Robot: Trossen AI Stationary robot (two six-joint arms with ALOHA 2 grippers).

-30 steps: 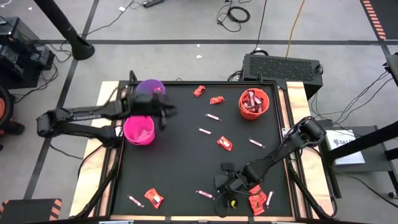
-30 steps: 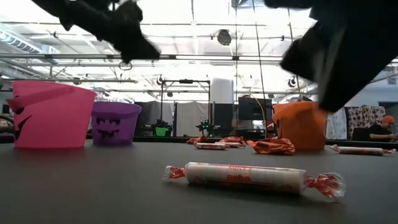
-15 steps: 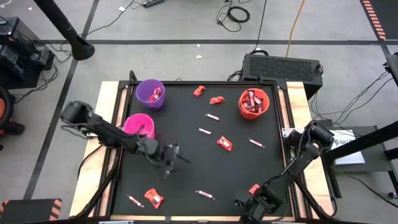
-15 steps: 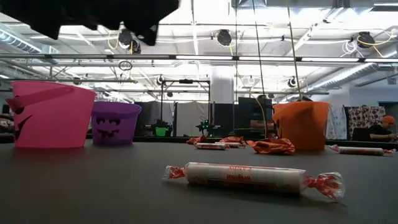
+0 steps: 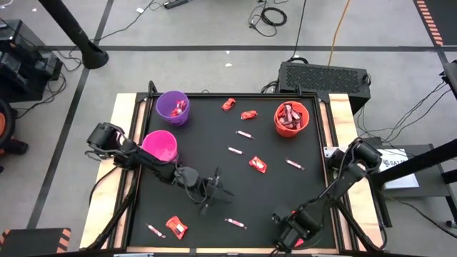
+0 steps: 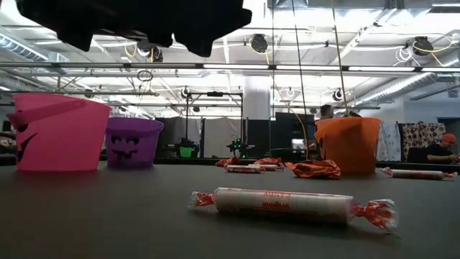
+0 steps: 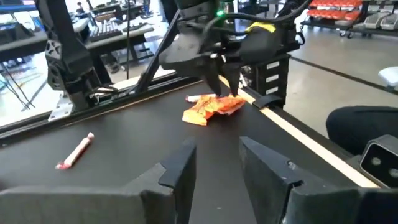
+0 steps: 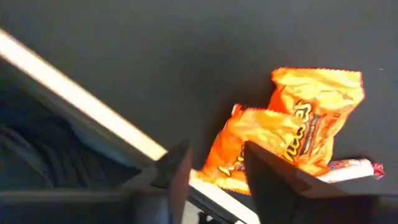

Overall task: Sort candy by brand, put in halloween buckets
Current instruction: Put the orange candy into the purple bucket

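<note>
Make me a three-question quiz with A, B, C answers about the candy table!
1. Which bucket stands at the table's right side in the high view?
A. orange B. purple C. pink

2. How many buckets are there?
A. two B. three C. five

3. What is the right end effector doing?
A. gripping a bucket B. hanging open over orange packets C. resting inside the purple bucket

Answers:
1 A: the orange bucket is right; the purple bucket and pink bucket are left.
2 B: those three show from above.
3 B: the right end effector has parted fingers above the orange packets near the table's edge.
</note>
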